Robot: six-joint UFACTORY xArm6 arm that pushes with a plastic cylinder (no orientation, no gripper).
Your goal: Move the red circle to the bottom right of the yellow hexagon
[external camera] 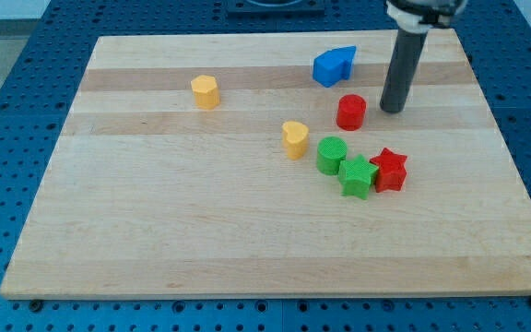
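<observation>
The red circle (350, 112) stands right of the board's middle, toward the view's top. The yellow hexagon (205, 92) stands far to its left, in the upper left part of the board. My tip (392, 109) rests on the board just to the right of the red circle, a small gap apart from it. The dark rod rises from the tip toward the view's top edge.
A blue block (334, 65) lies above the red circle. A yellow heart (294, 139) stands at its lower left. A green circle (331, 154), a green star (357, 177) and a red star (388, 170) cluster below it. The wooden board (155, 240) lies on a blue pegboard.
</observation>
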